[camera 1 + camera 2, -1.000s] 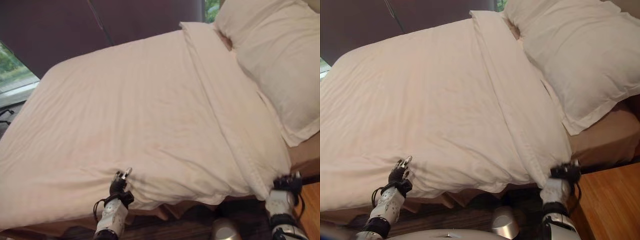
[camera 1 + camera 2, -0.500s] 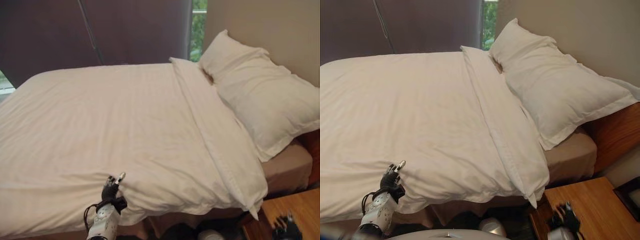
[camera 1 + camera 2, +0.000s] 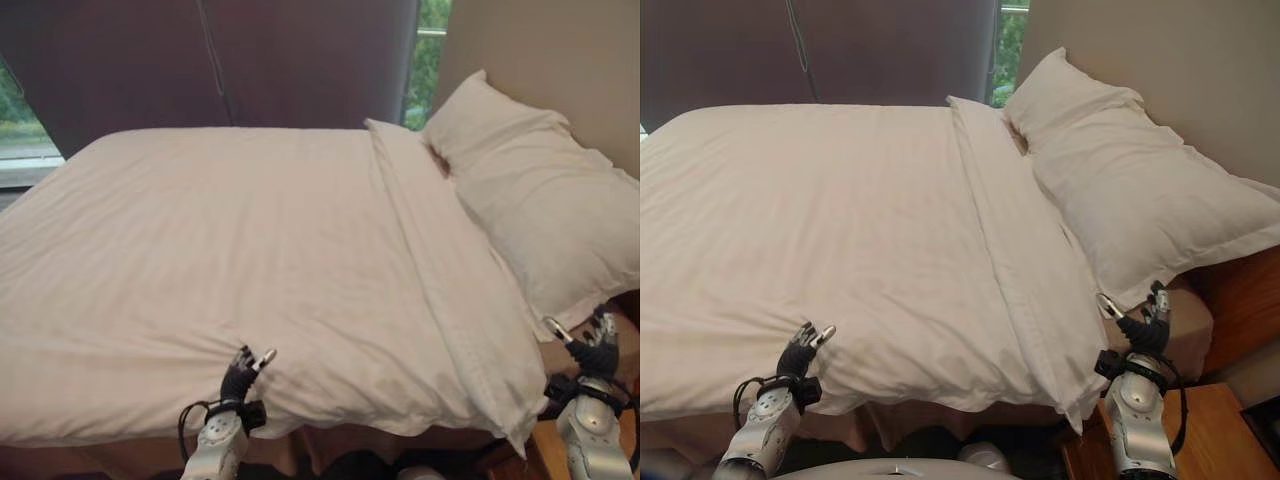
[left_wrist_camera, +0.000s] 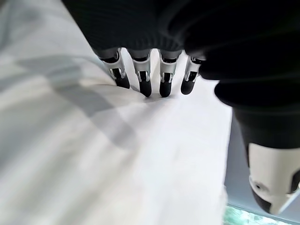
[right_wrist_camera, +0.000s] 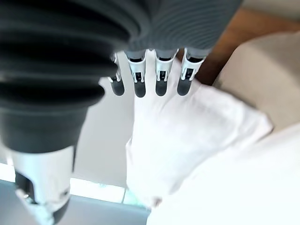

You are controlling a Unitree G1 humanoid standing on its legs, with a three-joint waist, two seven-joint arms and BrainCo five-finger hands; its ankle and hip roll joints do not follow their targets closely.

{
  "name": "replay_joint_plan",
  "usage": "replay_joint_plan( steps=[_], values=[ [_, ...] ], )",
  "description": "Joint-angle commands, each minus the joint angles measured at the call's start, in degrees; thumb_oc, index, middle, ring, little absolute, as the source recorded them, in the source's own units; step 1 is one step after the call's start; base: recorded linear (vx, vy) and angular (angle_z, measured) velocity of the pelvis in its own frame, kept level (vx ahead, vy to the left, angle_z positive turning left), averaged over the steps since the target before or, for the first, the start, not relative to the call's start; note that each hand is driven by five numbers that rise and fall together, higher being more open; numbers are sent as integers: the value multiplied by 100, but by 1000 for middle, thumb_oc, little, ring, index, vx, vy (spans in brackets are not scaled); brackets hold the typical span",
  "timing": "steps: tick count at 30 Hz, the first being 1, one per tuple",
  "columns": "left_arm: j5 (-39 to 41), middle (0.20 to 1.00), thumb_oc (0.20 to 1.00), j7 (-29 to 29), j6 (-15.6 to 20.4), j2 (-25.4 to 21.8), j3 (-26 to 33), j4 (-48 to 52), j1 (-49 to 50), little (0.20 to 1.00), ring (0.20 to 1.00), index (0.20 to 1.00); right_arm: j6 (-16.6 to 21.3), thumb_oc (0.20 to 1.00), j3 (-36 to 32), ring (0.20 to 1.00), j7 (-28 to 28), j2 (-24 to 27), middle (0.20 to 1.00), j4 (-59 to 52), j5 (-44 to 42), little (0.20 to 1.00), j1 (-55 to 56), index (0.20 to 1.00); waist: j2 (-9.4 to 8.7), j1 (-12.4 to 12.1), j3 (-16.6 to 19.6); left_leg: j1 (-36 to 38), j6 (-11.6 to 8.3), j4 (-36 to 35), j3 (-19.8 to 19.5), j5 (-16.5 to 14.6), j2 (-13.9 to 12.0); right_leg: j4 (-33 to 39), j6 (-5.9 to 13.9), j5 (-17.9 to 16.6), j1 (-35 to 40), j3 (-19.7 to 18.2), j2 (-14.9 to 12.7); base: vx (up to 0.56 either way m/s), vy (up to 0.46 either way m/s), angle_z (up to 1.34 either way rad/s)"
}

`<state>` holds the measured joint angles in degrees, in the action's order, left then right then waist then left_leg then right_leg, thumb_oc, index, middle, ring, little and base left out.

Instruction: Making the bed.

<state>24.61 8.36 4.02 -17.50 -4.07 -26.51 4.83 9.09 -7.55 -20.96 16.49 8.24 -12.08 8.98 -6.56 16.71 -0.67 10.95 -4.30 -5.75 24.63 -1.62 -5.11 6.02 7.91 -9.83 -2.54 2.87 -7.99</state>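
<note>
Smoothing the near edge looks like the step in hand: the white duvet point(image 3: 860, 230) already lies spread across the bed point(image 3: 1185, 320), its folded top band running just beside the pillows point(image 3: 1140, 190) at the head. The left robot hand point(image 3: 800, 350) has its fingers straight and apart, tips resting on the duvet by a small pucker near the hanging edge. The right robot hand point(image 3: 1140, 325) is raised beside the duvet's near corner, fingers spread and holding nothing, with the pillow close behind. To do this well, I judge the left should sweep flat along the edge to ease out that pucker, while the right settles the drooping corner square. A wooden nightstand point(image 3: 1210, 430) is cut off at the frame edge, and the far side of the bed can be made out
</note>
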Motion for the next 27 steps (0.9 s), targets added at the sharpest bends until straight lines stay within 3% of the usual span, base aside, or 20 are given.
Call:
replay_joint_plan(
  steps=[1,3,5,19,27],
  values=[
    [-158,1000,1000,-110,327,-41,-7,685,-442,1000,1000,1000,661,1000,136,1000,774,-308,1000,-155,-1460,1000,-525,1000,49,66,-361,-52,-65,75,-316,-111,-395,-131,264,321,17,-34,-218,0,0,0],
    [-418,1000,1000,39,379,-100,253,1055,-258,1000,1000,1000,656,1000,522,1000,1331,-611,1000,-289,-2231,1000,-289,1000,49,-53,-405,-25,-70,75,-339,-124,-376,-125,250,326,72,12,-226,0,0,0],
    [-580,1000,1000,76,435,-152,398,1312,-115,1000,1000,1000,562,1000,812,1000,1650,-652,1000,-335,-2479,1000,-85,1000,37,-154,-464,-25,-75,75,-362,-128,-371,-131,245,332,100,61,-233,-9,-1,2],
    [-721,1000,1000,-214,570,-162,181,1812,308,1000,1000,1000,366,1000,1581,1000,2021,-617,1000,42,-2349,1000,76,1000,36,-357,-597,-8,-69,75,-422,-120,-360,-131,243,354,175,125,-248,-5,-1,2],
    [-765,1000,1000,-215,606,-190,190,1828,381,1000,1000,1000,357,1000,1658,1000,2063,-582,1000,53,-2285,1000,81,1000,50,-379,-636,1,-65,75,-428,-119,-352,-136,242,357,183,115,-256,0,0,0]
  ],
)
